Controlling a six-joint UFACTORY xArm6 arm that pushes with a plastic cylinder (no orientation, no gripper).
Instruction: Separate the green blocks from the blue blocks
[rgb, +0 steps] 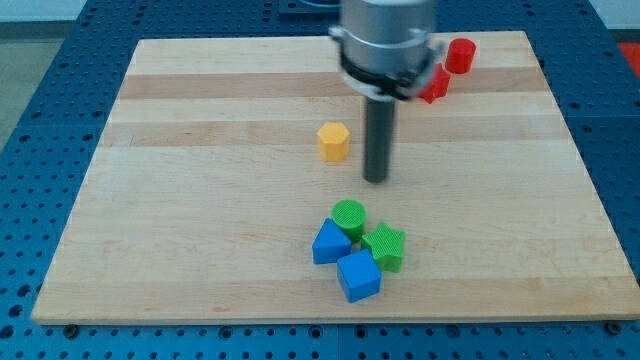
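Note:
A green round block (349, 216), a green star block (384, 246), a blue block with a peaked top (329, 243) and a blue cube (358, 275) sit bunched together near the view's bottom centre, touching one another. The green round block is at the top of the bunch, the star at its right, the peaked blue block at its left and the cube at the bottom. My tip (376, 179) rests on the board just above and slightly right of the green round block, apart from it.
A yellow hexagonal block (334, 141) lies left of my rod. A red cylinder (460, 55) and another red block (434, 84), partly hidden by the arm, sit near the view's top right. The wooden board (180, 200) ends on a blue perforated table.

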